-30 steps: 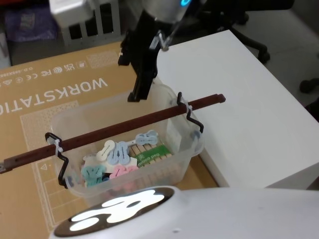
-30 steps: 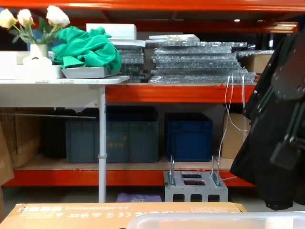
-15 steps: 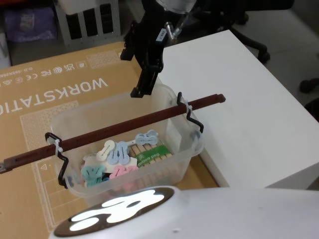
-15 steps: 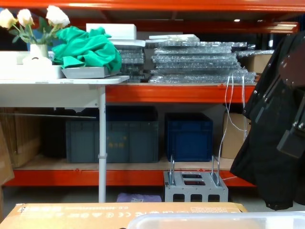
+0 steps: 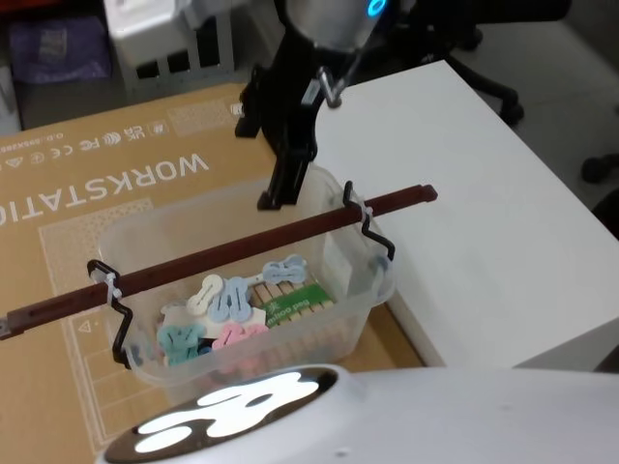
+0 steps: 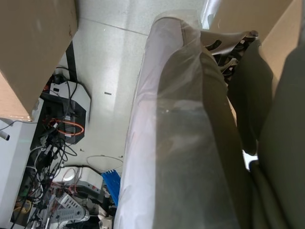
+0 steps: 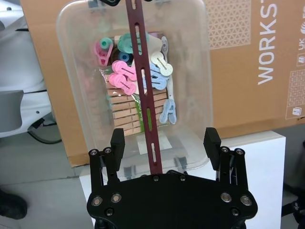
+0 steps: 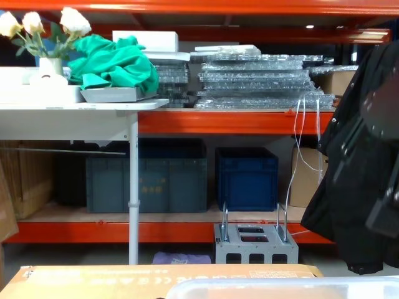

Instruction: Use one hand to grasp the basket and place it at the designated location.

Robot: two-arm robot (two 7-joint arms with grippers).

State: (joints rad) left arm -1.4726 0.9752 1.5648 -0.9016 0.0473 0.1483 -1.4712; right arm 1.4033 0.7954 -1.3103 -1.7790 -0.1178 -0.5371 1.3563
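The basket [image 5: 350, 327] is a clear plastic tub holding coloured clips and wooden pegs, standing on a cardboard box. Its reddish-brown bar handle [image 5: 242, 253] lies across the rim on black hooks. My right gripper [image 5: 274, 196] hangs just above the tub's far rim, open, with nothing in it. In the right wrist view the right gripper [image 7: 164, 138] straddles the line of the handle [image 7: 147, 105] from above, with the basket [image 7: 195, 57] below it. The tub's rim [image 8: 280, 288] shows at the chest view's bottom edge, and the gripper's black body [image 8: 383, 208] shows at that view's right edge.
The cardboard box [image 5: 97, 174], printed "WORKSTATION", carries the basket. A white table [image 5: 464, 193] adjoins it on the right. In the chest view, orange shelves hold dark blue crates [image 8: 246, 177], and a black coat [image 8: 340, 199] hangs at the right.
My right gripper has shifted a little toward the basket's far rim and handle. The basket has not moved.
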